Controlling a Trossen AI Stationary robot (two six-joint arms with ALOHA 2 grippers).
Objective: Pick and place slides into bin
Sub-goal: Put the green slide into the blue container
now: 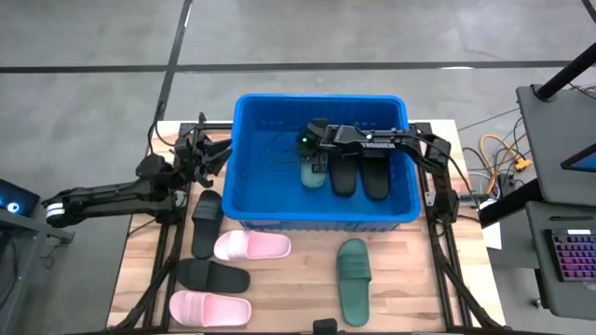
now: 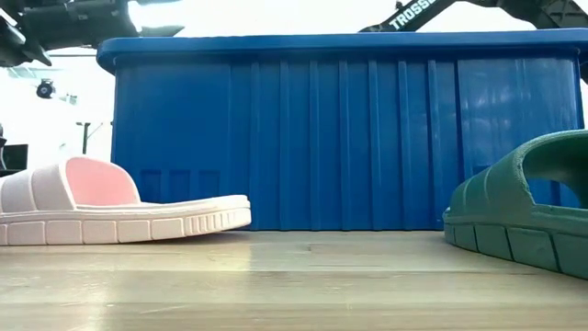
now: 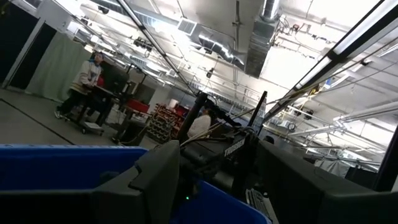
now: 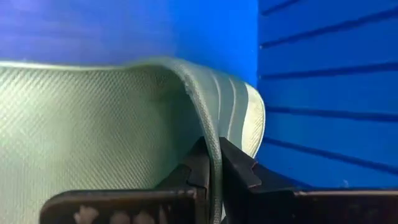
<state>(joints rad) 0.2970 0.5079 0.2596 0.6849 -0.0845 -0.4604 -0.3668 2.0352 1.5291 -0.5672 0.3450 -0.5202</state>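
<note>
The blue bin (image 1: 251,200) stands at the table's middle, with two black slides (image 1: 358,175) lying on its floor. My right gripper (image 1: 314,154) reaches into the bin from the right, slanting down, shut on a green slide (image 1: 312,175). My left gripper (image 1: 212,154) waits open outside the bin's left wall, tipped upward, touching nothing. In front of the bin, soles down on the table, lie two pink slides (image 1: 251,245), two black ones (image 1: 205,223) and another green one (image 1: 354,279). My right gripper pinches the green slide's strap at its thin edge (image 4: 214,146) between its two fingers (image 4: 239,168), one on the woven inner face and one on the ribbed outer face. The slide hangs inside the bin; whether it touches the floor, I cannot tell.
The bin's ribbed near wall (image 2: 349,138) rises high above the table. A pink slide (image 2: 110,202) and a green slide (image 2: 528,211) lie close in front of it. A keyboard (image 1: 573,256) and cables sit off the table's right side. A person (image 3: 87,78) stands far off in the room.
</note>
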